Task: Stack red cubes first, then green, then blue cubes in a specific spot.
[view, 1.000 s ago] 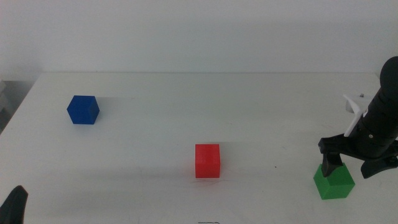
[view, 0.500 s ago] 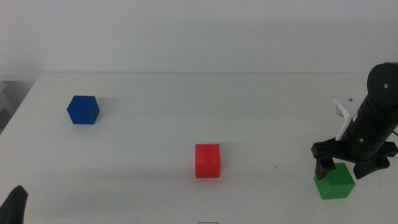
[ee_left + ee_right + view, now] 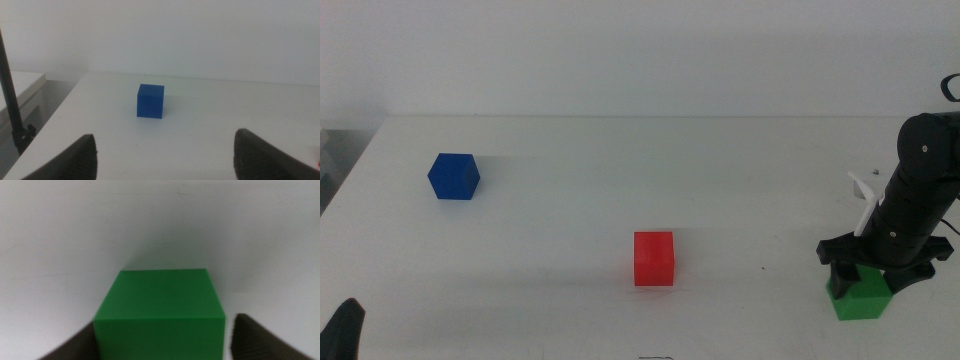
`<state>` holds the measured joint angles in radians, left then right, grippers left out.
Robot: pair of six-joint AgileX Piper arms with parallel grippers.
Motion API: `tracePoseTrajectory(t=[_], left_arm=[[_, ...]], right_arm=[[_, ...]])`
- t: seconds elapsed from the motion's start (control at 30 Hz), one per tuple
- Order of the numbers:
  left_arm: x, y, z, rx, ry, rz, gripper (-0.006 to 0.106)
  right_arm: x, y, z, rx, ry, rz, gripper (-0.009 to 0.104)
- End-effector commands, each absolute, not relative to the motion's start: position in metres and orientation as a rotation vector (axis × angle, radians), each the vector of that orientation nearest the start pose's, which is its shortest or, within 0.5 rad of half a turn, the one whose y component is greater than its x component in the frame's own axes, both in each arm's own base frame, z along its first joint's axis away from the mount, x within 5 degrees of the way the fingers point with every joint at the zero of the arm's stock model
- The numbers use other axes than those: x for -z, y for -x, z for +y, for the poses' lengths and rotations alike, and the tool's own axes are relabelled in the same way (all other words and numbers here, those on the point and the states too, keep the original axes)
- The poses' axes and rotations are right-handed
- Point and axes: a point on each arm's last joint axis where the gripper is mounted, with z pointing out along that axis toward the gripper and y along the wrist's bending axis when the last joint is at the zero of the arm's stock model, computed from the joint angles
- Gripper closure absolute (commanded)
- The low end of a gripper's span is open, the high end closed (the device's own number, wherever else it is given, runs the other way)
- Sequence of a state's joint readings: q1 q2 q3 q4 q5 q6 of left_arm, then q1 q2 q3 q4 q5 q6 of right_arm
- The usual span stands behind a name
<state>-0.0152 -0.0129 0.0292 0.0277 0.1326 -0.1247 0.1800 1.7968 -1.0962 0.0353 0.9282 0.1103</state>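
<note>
The green cube [image 3: 861, 296] sits at the front right of the white table. My right gripper [image 3: 876, 270] is open and low over it, one jaw on each side; the right wrist view shows the green cube [image 3: 160, 312] between the jaws, with a small gap beside one jaw. The red cube [image 3: 653, 259] sits near the table's middle, front. The blue cube [image 3: 453, 176] sits at the far left and also shows in the left wrist view [image 3: 150, 100]. My left gripper [image 3: 342, 330] waits open at the bottom left edge, well short of the blue cube.
The white tabletop [image 3: 620, 160] ends at a pale wall behind. Off the table's left edge stand a black pole [image 3: 11, 100] and a white surface [image 3: 20, 85]. Wide bare table lies between the three cubes.
My right gripper has moved down over the green cube, so its jaws now stand on either side of it. The cubes and the left arm have not moved.
</note>
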Motion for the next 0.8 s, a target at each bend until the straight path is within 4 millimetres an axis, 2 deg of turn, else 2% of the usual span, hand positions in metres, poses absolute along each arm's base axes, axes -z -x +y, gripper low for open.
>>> tracePoseTrajectory(t=[0.0, 0.13, 0.17, 0.27, 0.5, 0.63, 0.77], left_arm=[[-0.202, -0.055, -0.001, 0.102, 0.067, 1.522, 0.007], [-0.202, -0.055, -0.001, 0.102, 0.067, 1.522, 0.007], [-0.202, -0.055, -0.001, 0.102, 0.067, 1.522, 0.007], [-0.202, -0.055, -0.001, 0.102, 0.067, 1.522, 0.007], [-0.202, -0.055, -0.001, 0.102, 0.067, 1.522, 0.007], [-0.202, -0.055, -0.001, 0.102, 0.067, 1.522, 0.007], [-0.202, -0.055, -0.001, 0.102, 0.067, 1.522, 0.007]], right_arm=[[-0.191, -0.318, 0.059, -0.039, 0.094, 3.043, 0.053], [-0.192, -0.317, 0.058, -0.038, 0.089, 3.048, 0.091], [-0.196, -0.314, 0.058, -0.037, 0.076, 3.059, 0.096], [-0.207, -0.31, 0.056, -0.025, 0.033, 3.044, 0.096], [-0.249, -0.292, 0.056, -0.032, -0.076, 2.996, 0.096], [-0.274, -0.291, 0.068, 0.005, -0.075, 3.006, 0.096], [-0.303, -0.291, 0.092, 0.028, -0.062, 2.965, 0.096]])
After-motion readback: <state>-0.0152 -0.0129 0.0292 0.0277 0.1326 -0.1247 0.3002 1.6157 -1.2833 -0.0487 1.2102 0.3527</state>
